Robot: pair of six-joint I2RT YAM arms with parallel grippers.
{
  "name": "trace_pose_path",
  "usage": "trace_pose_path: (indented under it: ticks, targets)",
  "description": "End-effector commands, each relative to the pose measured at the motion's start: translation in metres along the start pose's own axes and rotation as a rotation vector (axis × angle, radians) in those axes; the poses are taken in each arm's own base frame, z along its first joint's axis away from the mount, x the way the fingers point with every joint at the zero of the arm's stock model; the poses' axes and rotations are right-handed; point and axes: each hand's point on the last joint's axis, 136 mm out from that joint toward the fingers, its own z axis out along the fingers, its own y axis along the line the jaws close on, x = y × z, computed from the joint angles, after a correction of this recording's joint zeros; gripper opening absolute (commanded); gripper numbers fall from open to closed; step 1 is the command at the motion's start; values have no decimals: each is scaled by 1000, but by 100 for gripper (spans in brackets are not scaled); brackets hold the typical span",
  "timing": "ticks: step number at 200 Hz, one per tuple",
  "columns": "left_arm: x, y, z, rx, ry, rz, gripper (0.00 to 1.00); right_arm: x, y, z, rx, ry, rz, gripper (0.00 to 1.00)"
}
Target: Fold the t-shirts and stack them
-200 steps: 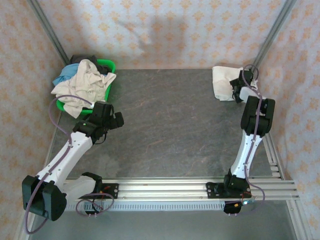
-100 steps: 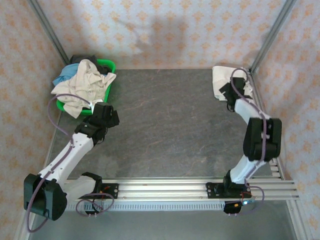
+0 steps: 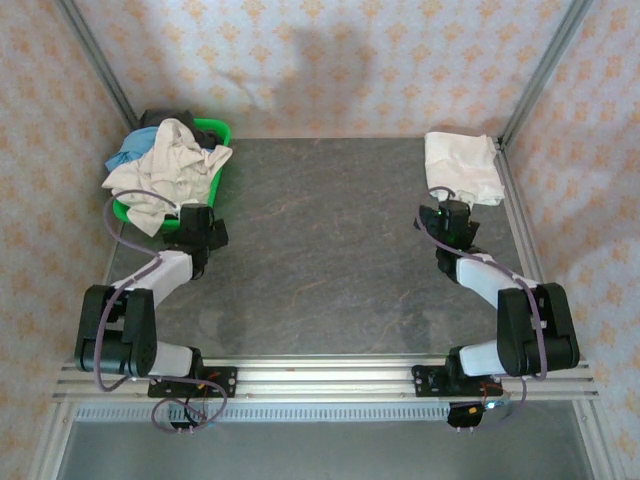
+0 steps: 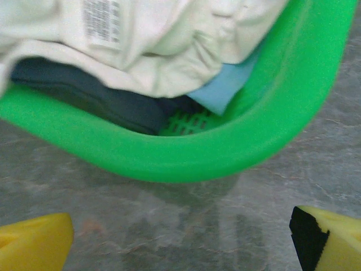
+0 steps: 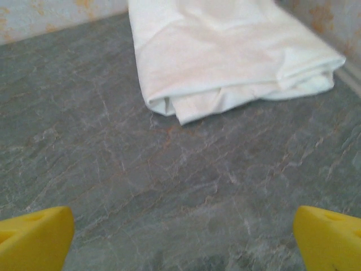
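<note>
Cream-white crumpled t-shirts (image 3: 168,172) fill the green plastic basket (image 3: 217,129), at 11 o'clock from the spread, nearer left gripper (image 3: 203,222); the spread right gripper (image 3: 447,214) faces 1 folded white shirt (image 3: 462,165).

You have a bright green basket (image 4: 186,161); a cream-white t-shirt (image 3: 175,165), a light blue t-shirt (image 4: 225,84) and a dark t-shirt (image 4: 101,100); a white folded t-shirt (image 5: 225,56); a veined grey worktop (image 3: 330,230); pale pink walls (image 3: 330,60) patterned with orange motifs.

Robot lab cell: aluminium rails (image 3: 330,375), patterned backdrop walls (image 3: 330,60), grey tabletop (image 3: 330,250).
</note>
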Motion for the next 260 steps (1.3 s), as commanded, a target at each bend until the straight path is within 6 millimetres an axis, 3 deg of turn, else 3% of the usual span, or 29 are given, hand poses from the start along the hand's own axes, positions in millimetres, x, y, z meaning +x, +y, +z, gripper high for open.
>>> trace_pose_path:
  ticks: [1,19,38,60,73,96,190,201,213,219,228,260]
  targets:
    - [-28,-23,9,100,-104,6,100,-29,-15,-9,75,-141,-25,100]
    - [-32,-26,6,130,-143,7,100,-24,-22,-11,92,-184,-67,100]
    - [-36,-22,0,130,-208,19,100,3,-40,4,103,-148,0,100]
    - [-39,-29,4,151,-204,57,100,19,-19,19,2,-135,-63,99]
    - [-39,-38,2,203,-212,92,100,22,-22,18,-3,-133,-54,99]
    - [-37,-40,4,227,-300,88,100,23,-21,19,-4,-137,-52,99]
    - [-32,-45,0,162,-303,149,100,22,-22,21,-17,-132,-43,99]
    - [-18,-40,4,170,-303,128,100,23,-23,21,-16,-130,-40,99]
    - [-30,-38,0,177,-388,94,100,22,-23,21,-18,-132,-39,99]
    - [-22,-38,3,165,-310,115,100,22,-23,21,-18,-131,-40,99]
    - [-26,-38,1,171,-381,100,100,22,-22,21,-20,-131,-40,99]
    - [-24,-38,2,165,-344,109,100,23,-23,22,-20,-125,-40,99]
